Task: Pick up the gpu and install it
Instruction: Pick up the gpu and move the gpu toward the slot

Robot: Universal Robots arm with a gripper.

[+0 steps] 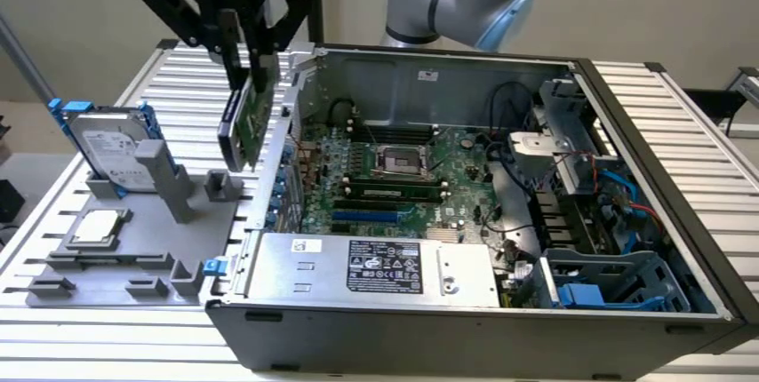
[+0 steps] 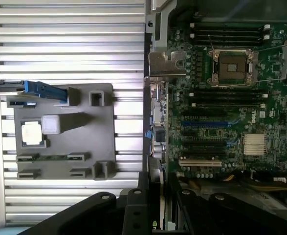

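Note:
The gpu (image 1: 245, 129), a thin card with a green board face, hangs upright in the air above the left wall of the open computer case (image 1: 475, 320). My gripper (image 1: 254, 73) is shut on its upper edge, one black finger on each side. In the wrist view the gpu (image 2: 156, 147) appears edge-on between my fingers (image 2: 133, 210), and its silver bracket (image 2: 166, 64) is at the far end, over the case wall beside the motherboard (image 2: 231, 122). The card touches nothing but the gripper.
At the exterior view's left, a grey fixture tray (image 1: 119, 262) on the slatted table carries a hard drive with blue rails (image 1: 110, 147), a CPU (image 1: 98, 226) and a memory stick (image 2: 48, 157). Inside the case are the motherboard (image 1: 392, 173), power supply (image 1: 379, 266) and drive cage (image 1: 617, 284).

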